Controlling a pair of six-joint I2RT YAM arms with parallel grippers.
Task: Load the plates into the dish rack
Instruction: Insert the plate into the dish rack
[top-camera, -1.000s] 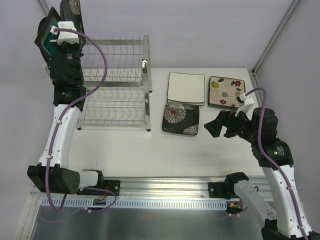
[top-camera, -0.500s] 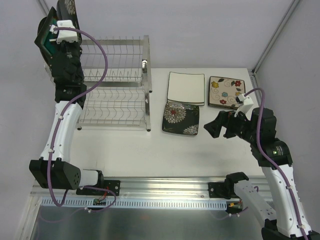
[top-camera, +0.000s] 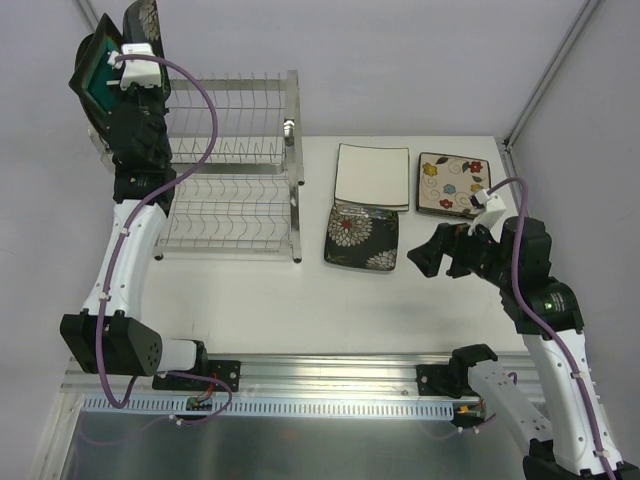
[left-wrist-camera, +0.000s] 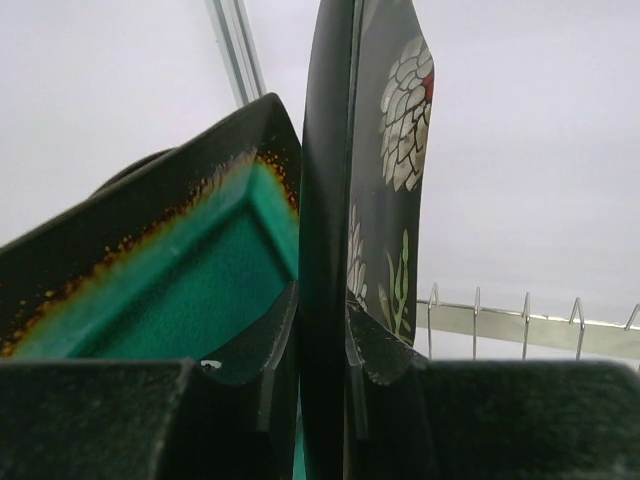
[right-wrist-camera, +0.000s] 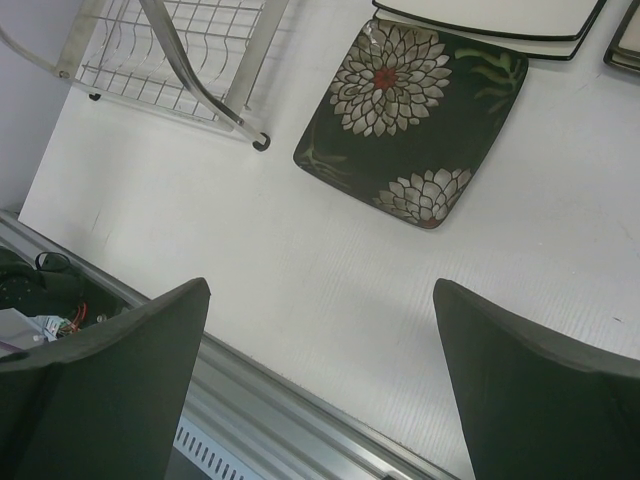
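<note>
My left gripper (top-camera: 134, 45) is raised over the left end of the dish rack (top-camera: 232, 170) and is shut on the edge of a black square plate with white chrysanthemums (left-wrist-camera: 395, 150), held upright. A teal-centred dark plate (left-wrist-camera: 180, 290) stands on edge just to its left, also seen as the teal plate (top-camera: 95, 82). On the table lie another black chrysanthemum plate (top-camera: 362, 238), a white square plate (top-camera: 372, 176) and a cream flowered plate (top-camera: 452, 184). My right gripper (top-camera: 440, 255) hovers open to the right of the black one, which shows as the black plate (right-wrist-camera: 410, 120) in the right wrist view.
The rack's upright prongs (left-wrist-camera: 520, 318) show beyond the held plate, and its near corner post (right-wrist-camera: 215, 95) is left of the table plates. A metal rail (top-camera: 330, 375) runs along the table's near edge. Grey walls close in behind and to the left.
The left arm has shifted slightly over the rack's left end with the black plate still gripped. The right arm and the table plates have not moved.
</note>
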